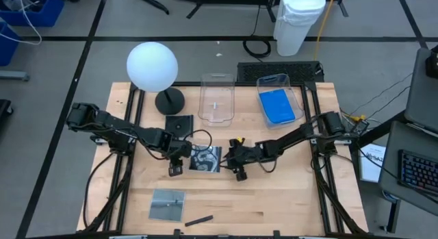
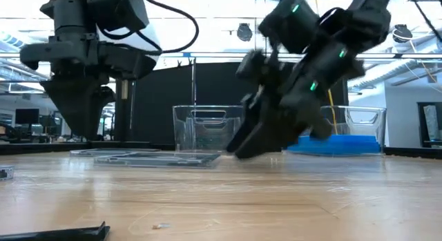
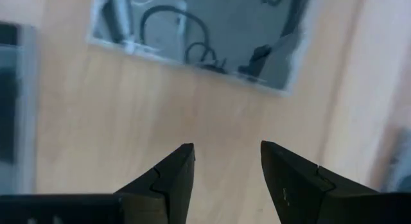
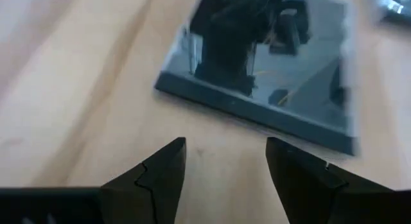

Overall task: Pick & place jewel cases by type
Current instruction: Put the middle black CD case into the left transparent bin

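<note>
In the high view a dark jewel case [image 1: 206,158] lies flat mid-table between my two grippers. My left gripper [image 1: 175,169] is open just left of it, and its wrist view shows the open fingers [image 3: 226,153] over bare wood with a grey glossy case [image 3: 199,41] ahead. My right gripper [image 1: 237,172] is open just right of the dark case; in its wrist view [image 4: 225,150] the dark case [image 4: 270,76] lies a little ahead. A second dark case [image 1: 179,124] lies by the lamp base. A grey case [image 1: 168,203] lies near the near edge. Blue cases [image 1: 277,106] lie in the right-hand tub.
An empty-looking clear tub [image 1: 216,98] and the tub holding the blue cases [image 1: 293,95] stand at the far side. A white globe lamp [image 1: 152,65] stands far left. A small dark stick [image 1: 198,220] lies near the near edge. Bare wood lies at the near right.
</note>
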{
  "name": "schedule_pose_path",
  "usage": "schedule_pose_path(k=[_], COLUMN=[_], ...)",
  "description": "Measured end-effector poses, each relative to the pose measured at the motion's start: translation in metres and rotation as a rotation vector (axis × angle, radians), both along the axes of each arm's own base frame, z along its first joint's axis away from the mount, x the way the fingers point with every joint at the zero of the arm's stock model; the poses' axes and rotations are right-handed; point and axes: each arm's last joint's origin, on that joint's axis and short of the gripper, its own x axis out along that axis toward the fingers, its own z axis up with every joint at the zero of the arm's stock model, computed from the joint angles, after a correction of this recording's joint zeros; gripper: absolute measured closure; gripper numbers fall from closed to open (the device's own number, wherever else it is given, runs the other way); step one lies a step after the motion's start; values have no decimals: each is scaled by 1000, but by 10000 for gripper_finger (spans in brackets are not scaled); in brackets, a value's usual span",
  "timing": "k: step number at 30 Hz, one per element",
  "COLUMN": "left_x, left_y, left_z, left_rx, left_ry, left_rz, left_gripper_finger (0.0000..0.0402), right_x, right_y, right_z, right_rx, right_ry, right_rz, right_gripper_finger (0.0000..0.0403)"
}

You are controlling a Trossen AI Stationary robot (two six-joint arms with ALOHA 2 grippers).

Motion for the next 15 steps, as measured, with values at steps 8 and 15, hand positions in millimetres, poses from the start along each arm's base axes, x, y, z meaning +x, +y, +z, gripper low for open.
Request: schedule_pose_path(k=[8, 15], left_x=[1, 16], left_y=[3, 0], left_z=[-5, -36], left_rx=[86, 86], left_ry=[11, 75], left_rz=[21, -34], left_gripper_finger=[218, 218], right_x=[31, 52], right_y=[-5, -3], right_z=[-45, -37], right_rx=[19, 63], right_ry=[75, -98], right_rz=[-145, -170], right_gripper_finger=[195, 195])
